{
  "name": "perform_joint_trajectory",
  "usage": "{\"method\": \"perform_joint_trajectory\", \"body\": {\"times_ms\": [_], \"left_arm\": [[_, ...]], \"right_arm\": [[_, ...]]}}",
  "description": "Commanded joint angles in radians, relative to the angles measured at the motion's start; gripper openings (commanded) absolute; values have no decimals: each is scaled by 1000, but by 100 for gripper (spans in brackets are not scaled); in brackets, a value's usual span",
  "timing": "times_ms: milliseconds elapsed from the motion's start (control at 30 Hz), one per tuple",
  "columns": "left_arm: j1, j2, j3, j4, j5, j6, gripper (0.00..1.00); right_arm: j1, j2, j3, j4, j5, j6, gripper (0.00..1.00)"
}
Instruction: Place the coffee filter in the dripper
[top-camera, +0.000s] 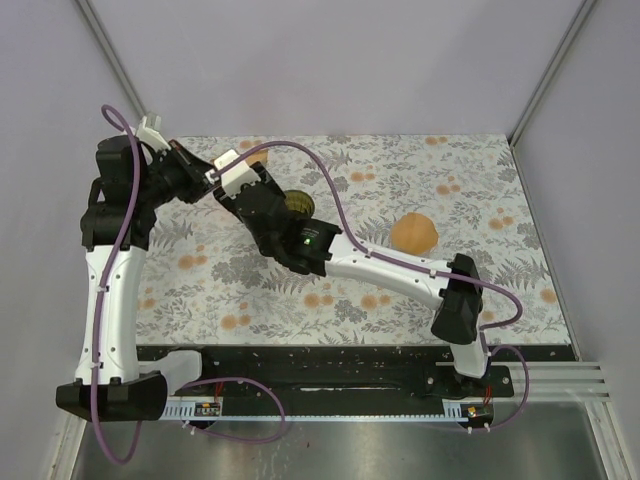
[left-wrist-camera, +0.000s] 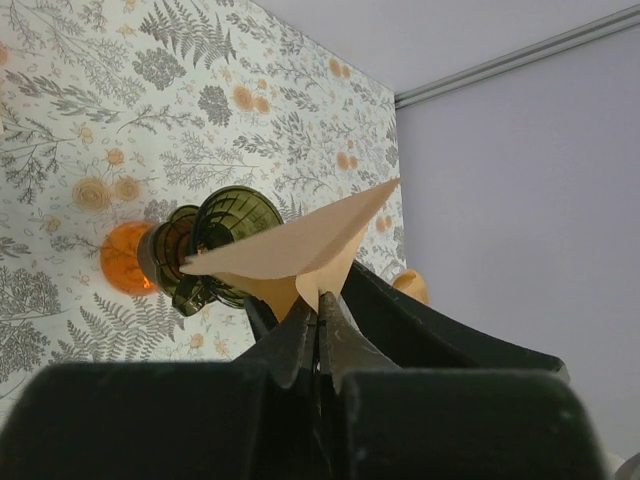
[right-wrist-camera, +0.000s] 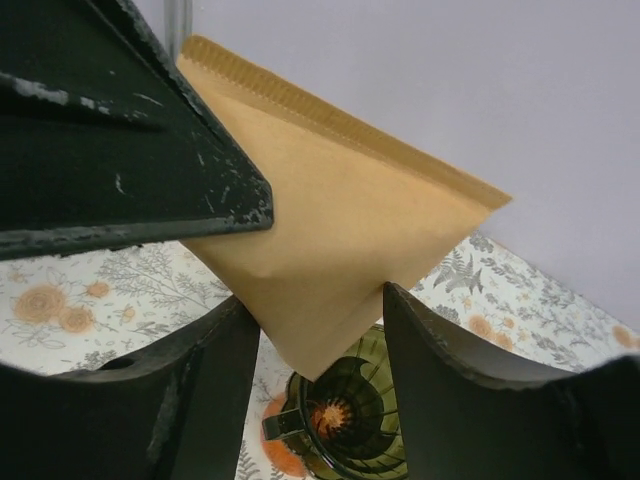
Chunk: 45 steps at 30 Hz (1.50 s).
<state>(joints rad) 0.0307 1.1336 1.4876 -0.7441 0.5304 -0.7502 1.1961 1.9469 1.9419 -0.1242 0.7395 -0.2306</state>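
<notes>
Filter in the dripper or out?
Out. The filter hangs folded flat above the empty dripper, pinched in the left fingers.

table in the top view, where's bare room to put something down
Bare cloth: the far right corner beyond the orange lump; the strip between it and the cloth's right edge; the near-left patch between the left arm and the right arm. Crowded: back left, where both arms meet at the dripper.

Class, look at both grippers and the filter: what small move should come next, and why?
Probably close the right gripper on the lower corner of the coffee filter. Its jaws stand open either side of that corner, while the left gripper holds the flat filter pinched, with the dripper beyond its tip. A second grip looks needed to open it.
</notes>
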Motion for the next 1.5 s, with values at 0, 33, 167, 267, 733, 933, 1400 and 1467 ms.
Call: {"method": "perform_joint_trajectory", "body": {"times_ms": [0, 33, 167, 267, 733, 933, 1400, 1467], "left_arm": [[-2, -25, -13, 14, 34, -26, 0], [-2, -23, -16, 15, 31, -26, 0], [0, -15, -20, 25, 20, -32, 0], [0, -12, -21, 31, 29, -40, 0], [0, -6, -41, 35, 77, -35, 0], [0, -15, -46, 35, 85, -26, 0], [2, -23, -21, 72, 65, 144, 45], [2, -15, -17, 68, 71, 167, 48]], "right_arm": [[36, 33, 43, 113, 86, -162, 60], [45, 46, 39, 165, 89, -200, 62], [82, 95, 46, 270, 176, -364, 75], [88, 118, 60, 333, 237, -432, 73], [106, 196, 49, 784, 368, -901, 49], [106, 162, 12, 733, 360, -856, 17], [63, 12, 48, -64, 103, -163, 0], [42, -11, 42, -132, 40, -77, 0]]}}
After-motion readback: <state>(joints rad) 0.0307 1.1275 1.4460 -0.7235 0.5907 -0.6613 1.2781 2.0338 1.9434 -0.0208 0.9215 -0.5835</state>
